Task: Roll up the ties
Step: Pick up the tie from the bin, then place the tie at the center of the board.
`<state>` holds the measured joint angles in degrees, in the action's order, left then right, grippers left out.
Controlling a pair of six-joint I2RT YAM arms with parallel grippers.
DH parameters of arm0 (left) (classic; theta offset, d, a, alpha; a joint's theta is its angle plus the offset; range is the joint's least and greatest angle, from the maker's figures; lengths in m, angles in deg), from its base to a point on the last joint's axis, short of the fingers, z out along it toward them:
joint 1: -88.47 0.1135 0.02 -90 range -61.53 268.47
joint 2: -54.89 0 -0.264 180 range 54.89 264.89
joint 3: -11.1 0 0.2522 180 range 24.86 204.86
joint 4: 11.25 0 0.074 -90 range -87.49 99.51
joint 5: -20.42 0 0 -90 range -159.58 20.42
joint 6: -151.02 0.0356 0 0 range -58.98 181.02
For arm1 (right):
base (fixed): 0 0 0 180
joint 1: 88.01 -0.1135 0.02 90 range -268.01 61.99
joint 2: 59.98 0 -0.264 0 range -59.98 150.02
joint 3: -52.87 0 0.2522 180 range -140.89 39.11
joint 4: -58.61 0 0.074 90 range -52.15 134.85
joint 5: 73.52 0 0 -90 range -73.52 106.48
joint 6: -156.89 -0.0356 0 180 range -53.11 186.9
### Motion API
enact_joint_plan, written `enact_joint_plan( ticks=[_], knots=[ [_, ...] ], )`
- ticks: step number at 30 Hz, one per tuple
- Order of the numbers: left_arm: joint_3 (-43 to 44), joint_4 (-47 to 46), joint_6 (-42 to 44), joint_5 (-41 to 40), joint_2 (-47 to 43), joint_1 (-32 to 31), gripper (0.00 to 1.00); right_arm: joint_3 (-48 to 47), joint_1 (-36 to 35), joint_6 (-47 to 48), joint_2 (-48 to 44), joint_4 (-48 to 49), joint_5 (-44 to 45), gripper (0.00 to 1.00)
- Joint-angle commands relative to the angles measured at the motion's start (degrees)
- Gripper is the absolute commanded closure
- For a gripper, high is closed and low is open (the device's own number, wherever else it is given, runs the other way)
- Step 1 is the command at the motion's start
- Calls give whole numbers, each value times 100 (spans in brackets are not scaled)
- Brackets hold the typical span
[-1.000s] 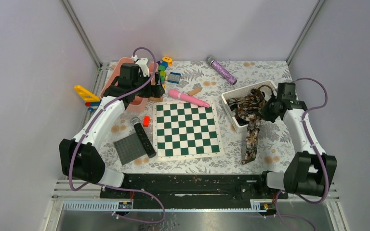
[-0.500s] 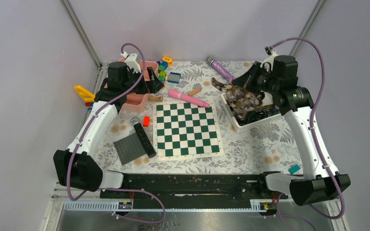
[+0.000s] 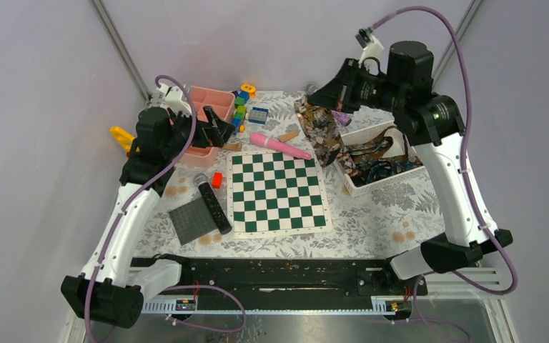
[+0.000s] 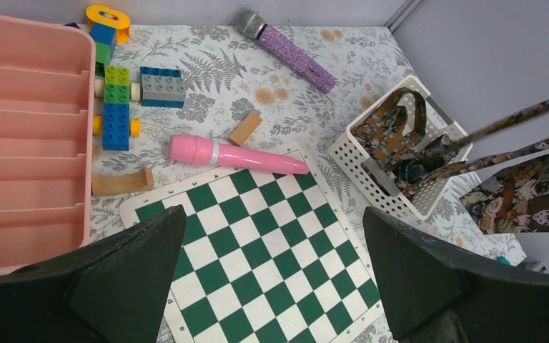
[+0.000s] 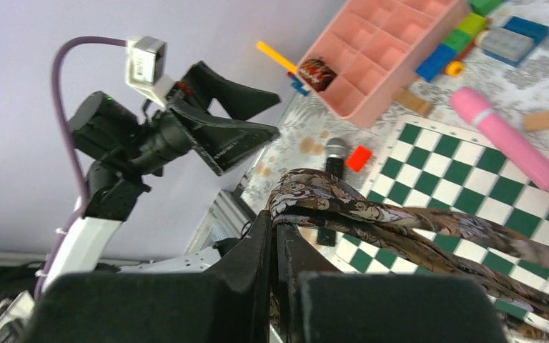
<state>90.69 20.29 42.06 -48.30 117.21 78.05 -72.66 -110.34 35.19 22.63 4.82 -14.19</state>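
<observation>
A brown patterned tie (image 3: 322, 136) hangs in the air over the table's back, its tail trailing into the white basket (image 3: 389, 177). My right gripper (image 3: 314, 96) is raised high and shut on its folded upper end; in the right wrist view the jaws pinch the fabric (image 5: 307, 196) at the right gripper (image 5: 275, 223). More ties (image 3: 373, 153) lie tangled in the basket (image 4: 429, 204). My left gripper (image 3: 223, 128) hovers open beside the pink tray; the left gripper (image 4: 271, 279) holds nothing and looks down on the chessboard. The hanging tie (image 4: 525, 196) shows at that view's right edge.
A green chessboard (image 3: 277, 191) lies mid-table. A pink compartment tray (image 3: 207, 106) stands back left with toy bricks (image 3: 246, 107) beside it. A pink microphone (image 3: 280, 146), a black microphone (image 3: 213, 204), a grey baseplate (image 3: 191, 220) and a glittery purple microphone (image 4: 293, 53) lie around.
My right arm has lifted the tie off the table and basket, up and to the left. My left arm has drawn back from the pink tray and its jaws have spread wider.
</observation>
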Motion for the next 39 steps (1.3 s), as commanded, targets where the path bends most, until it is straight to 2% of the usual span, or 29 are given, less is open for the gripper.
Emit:
enact_joint_plan(
  ticks=[1, 7, 9, 11, 13, 16, 20, 24, 25, 27, 30, 33, 35, 39],
  knots=[
    [-286, -256, -198, -160, -510, 17, 1, -1172, -455, 85, 540, -525, -110, 100],
    [-760, -234, -197, -471, -1166, 22, 1, -3942, -1014, -124, 2110, -1284, -224, 100],
    [-810, -136, -172, -633, -1327, 25, 1, -4448, -1123, -410, 2469, -1179, -466, 100],
    [-796, -8, -133, -834, -1442, 23, 1, -4406, -1245, -578, 2565, -979, -651, 100],
    [-787, 106, -100, -1090, -1550, 32, 1, -4017, -1359, -531, 2415, -947, -633, 100],
    [-808, 181, -70, -1434, -1687, 38, 1, -2768, -1491, -144, 1834, -1156, -239, 100],
    [-825, 230, 33, -1596, -1768, 31, 1, 194, -1531, 154, 341, -851, 774, 100],
    [-834, 286, 140, -1584, -1730, 35, 1, 3065, -1524, 173, -911, -910, 2328, 99],
    [-846, 295, 161, -1591, -1709, 38, 1, 3624, -1524, 131, -1086, -964, 2670, 93],
    [-873, 290, 189, -1583, -1684, 32, 1, 4489, -1437, -33, -1225, -1047, 3103, 69],
    [-844, 283, 200, -1538, -1605, 31, 1, 4954, -1262, -120, -1221, -1192, 3686, 49],
    [-806, 270, 193, -1437, -1526, 31, 1, 4799, -1036, -46, -1284, -1091, 4373, 31],
    [-791, 270, 175, -1372, -1484, 35, 1, 4426, -667, 111, -1128, -1109, 4454, 26],
    [-828, 244, 188, -1304, -1478, 36, 1, 3688, -69, 118, -615, -1128, 4627, 25]
  ],
)
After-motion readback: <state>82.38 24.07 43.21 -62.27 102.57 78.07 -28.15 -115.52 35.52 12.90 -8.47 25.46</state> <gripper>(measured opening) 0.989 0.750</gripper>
